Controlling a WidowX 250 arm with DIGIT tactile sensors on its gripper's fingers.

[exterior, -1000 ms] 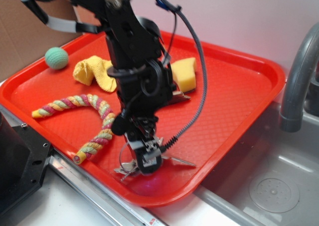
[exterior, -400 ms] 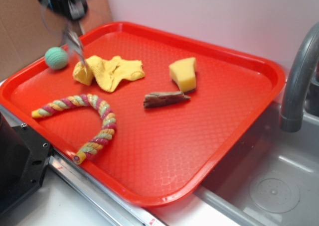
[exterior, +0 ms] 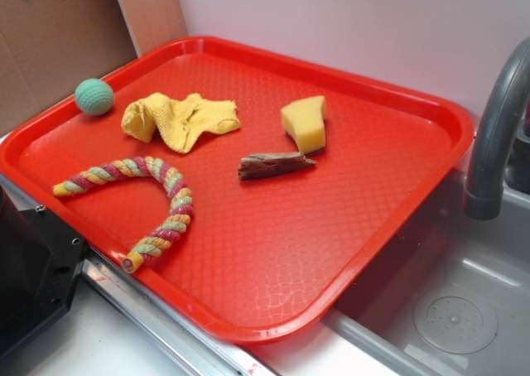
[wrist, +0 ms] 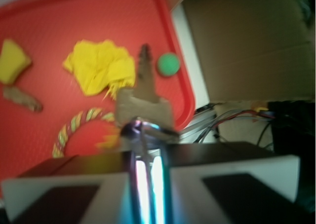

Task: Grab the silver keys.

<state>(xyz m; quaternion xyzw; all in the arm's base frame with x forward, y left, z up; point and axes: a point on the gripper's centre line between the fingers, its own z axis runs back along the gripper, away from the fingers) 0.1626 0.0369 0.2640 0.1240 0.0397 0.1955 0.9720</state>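
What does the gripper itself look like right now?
Only the wrist view shows it: the gripper has a black body and a white front bar with dark panels; its fingers are narrow strips glaring bluish-white. Markings are too blurred to tell.

silver keys [wrist: 143,88]: blurred | fingers [wrist: 139,177]: blurred | faucet [exterior: 497,136]: cropped

1. The exterior view is evenly and brightly lit; soft glare is seen on the red tray [exterior: 389,177] toward the lower middle.
2. The wrist view is blurred throughout, with the pincer [wrist: 145,169] smeared at the bottom centre.
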